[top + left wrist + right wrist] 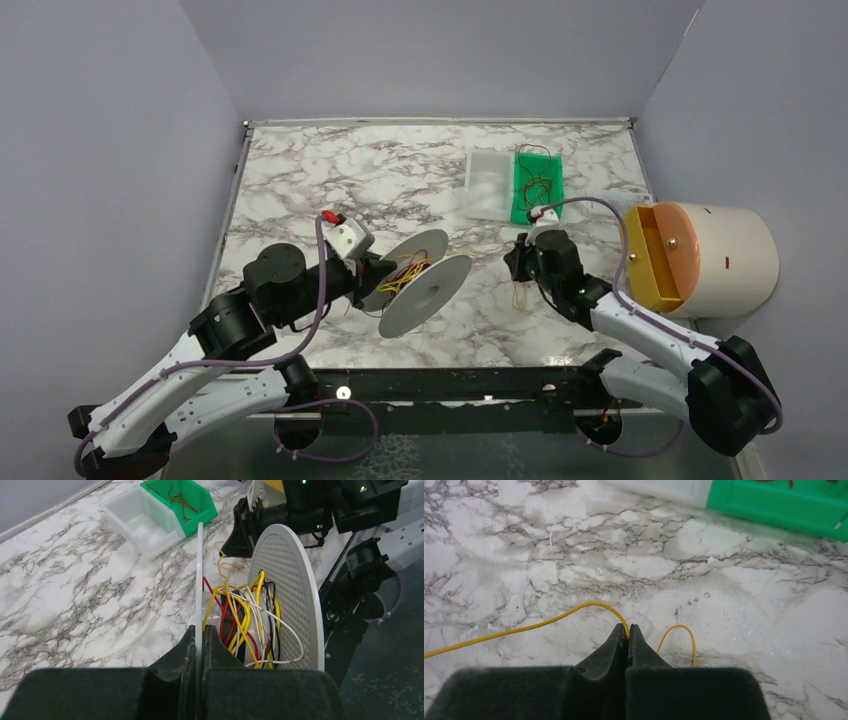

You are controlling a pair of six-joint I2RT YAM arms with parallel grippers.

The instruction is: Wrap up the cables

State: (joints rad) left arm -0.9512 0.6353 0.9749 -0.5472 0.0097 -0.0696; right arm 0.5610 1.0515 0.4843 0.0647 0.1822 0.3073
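Note:
The white disc-shaped spool (425, 282) is held on edge above mid table. Yellow, red, white and black cables (240, 612) are wound loosely round its core between the thin near flange (199, 570) and the perforated far flange (292, 590). My left gripper (200, 630) is shut on the near flange's edge; it also shows in the top view (377, 280). My right gripper (629, 628) is shut on a thin yellow cable (549, 621) just above the marble, right of the spool (520, 262). The cable runs off left and loops (684, 627) beside the right finger.
A green bin (540, 185) holding reddish-brown and orange wires and a translucent white bin (490, 185) stand at the back right. A cream cylinder with an orange inside (700, 258) lies at the right edge. Grey walls enclose the marble table (330, 190).

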